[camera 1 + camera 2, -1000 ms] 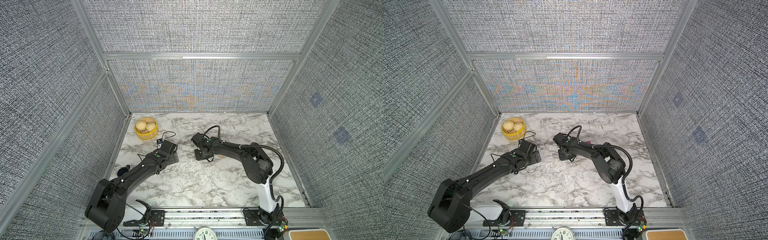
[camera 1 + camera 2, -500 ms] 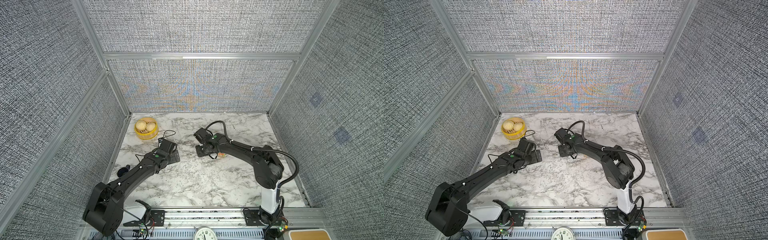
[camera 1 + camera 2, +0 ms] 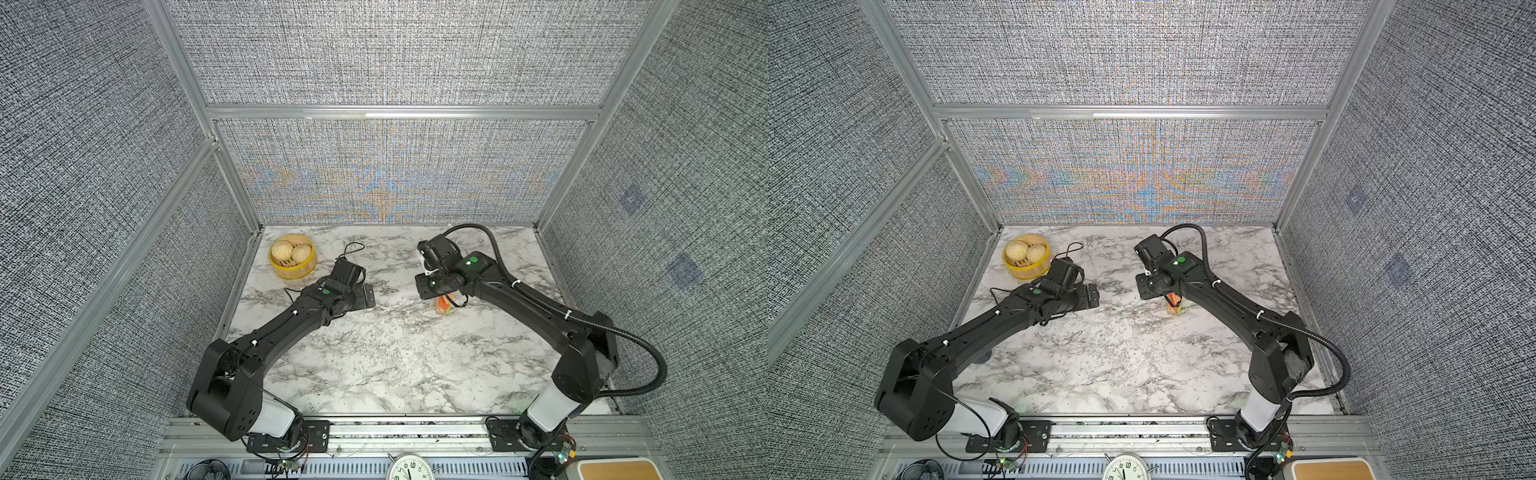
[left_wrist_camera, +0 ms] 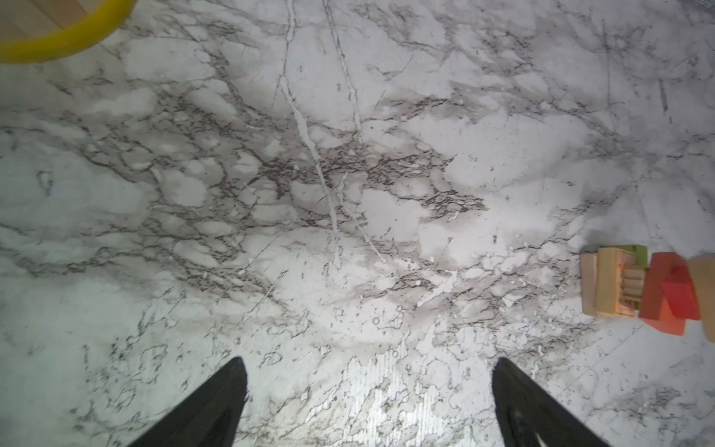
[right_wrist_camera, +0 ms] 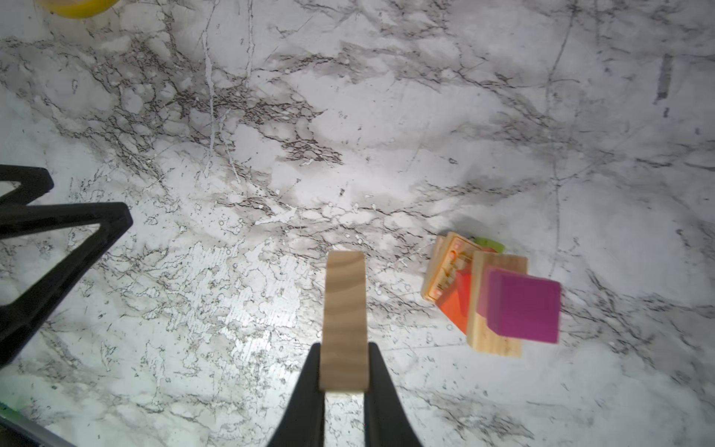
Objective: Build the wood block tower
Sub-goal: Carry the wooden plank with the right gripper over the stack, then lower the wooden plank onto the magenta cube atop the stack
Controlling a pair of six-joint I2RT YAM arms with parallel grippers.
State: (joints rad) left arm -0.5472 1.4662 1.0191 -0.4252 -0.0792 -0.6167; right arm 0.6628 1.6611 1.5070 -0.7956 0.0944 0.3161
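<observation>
As our left gripper (image 4: 369,362) gapes empty, our nearer right gripper (image 5: 344,350) clamps a tan bar (image 5: 344,298) beside the tower (image 5: 522,309).

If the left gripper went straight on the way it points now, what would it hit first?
Probably the bare marble table: the open left gripper points at it, with the tower well off to one side of that line. Depth is unclear.
</observation>
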